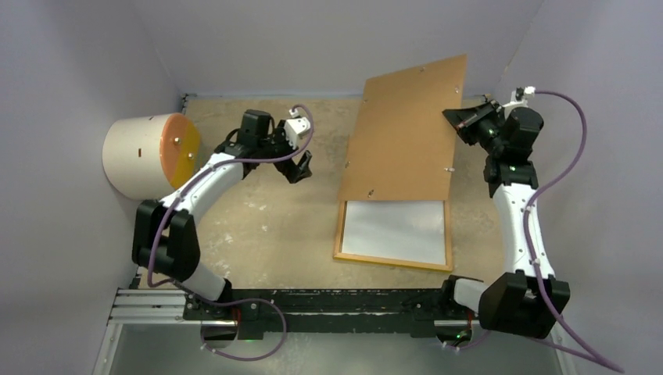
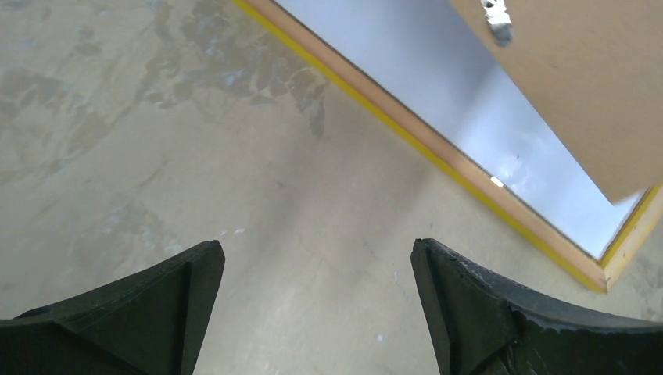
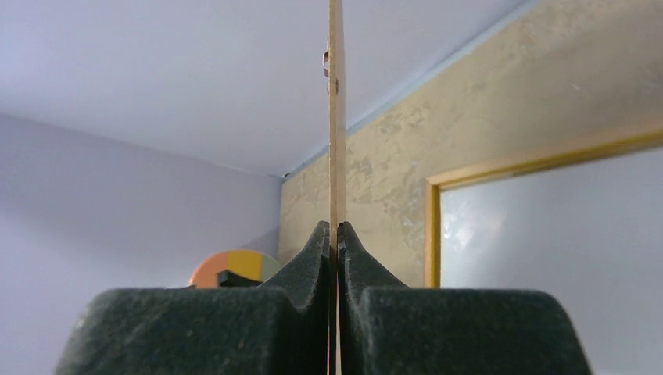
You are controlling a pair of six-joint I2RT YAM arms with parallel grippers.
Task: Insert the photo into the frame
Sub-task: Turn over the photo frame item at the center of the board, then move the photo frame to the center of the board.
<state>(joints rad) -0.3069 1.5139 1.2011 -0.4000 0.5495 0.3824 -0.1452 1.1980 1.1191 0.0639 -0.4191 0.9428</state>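
Observation:
The frame (image 1: 340, 234) lies back-up on the table, right of centre, with light wood rails and a yellow edge; it also shows in the left wrist view (image 2: 438, 156) and the right wrist view (image 3: 432, 234). A pale grey surface (image 1: 395, 230) fills its opening; I cannot tell whether it is the pane or a print's back. The photo's picture does not show. My right gripper (image 1: 467, 119) is shut on the far right edge of the brown backing board (image 1: 406, 141), holding it tilted up over the frame's far part (image 3: 336, 117). My left gripper (image 1: 299, 168) is open and empty, above bare table left of the frame (image 2: 317, 258).
A cream cylinder with an orange and yellow face (image 1: 148, 152) lies at the far left, against the wall. Grey walls close in the table on three sides. A metal rail (image 1: 156, 305) runs along the near edge.

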